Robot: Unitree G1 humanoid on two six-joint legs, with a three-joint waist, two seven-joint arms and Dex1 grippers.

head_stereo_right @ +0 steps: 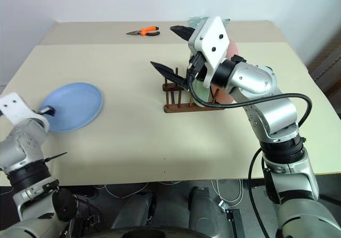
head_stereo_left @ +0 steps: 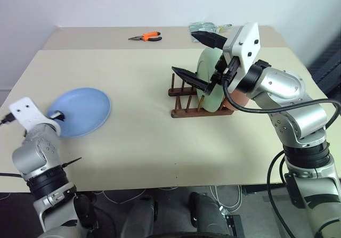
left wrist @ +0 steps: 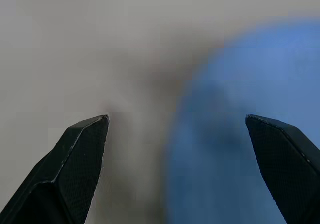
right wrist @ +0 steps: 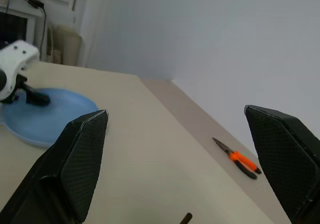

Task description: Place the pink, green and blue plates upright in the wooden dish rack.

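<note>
The blue plate [head_stereo_left: 80, 110] lies flat on the table at the left. My left gripper [head_stereo_left: 66, 138] is open and straddles its near rim, one finger over the plate and the other over the bare table. The green plate [head_stereo_left: 206, 62] stands upright in the wooden dish rack [head_stereo_left: 184, 112], and the pink plate [head_stereo_right: 233, 49] stands just to the right of it, mostly hidden by my right arm. My right gripper [head_stereo_left: 183, 51] hangs open and empty just above the rack's left end, beside the green plate and pointing left.
Orange-handled pliers [head_stereo_left: 146, 36] lie at the back of the table, with a clear plastic item [head_stereo_left: 208, 27] further right along that back edge. The rack's left pegs [head_stereo_left: 178, 83] stand empty. Bare tabletop [head_stereo_left: 138, 89] lies between the blue plate and the rack.
</note>
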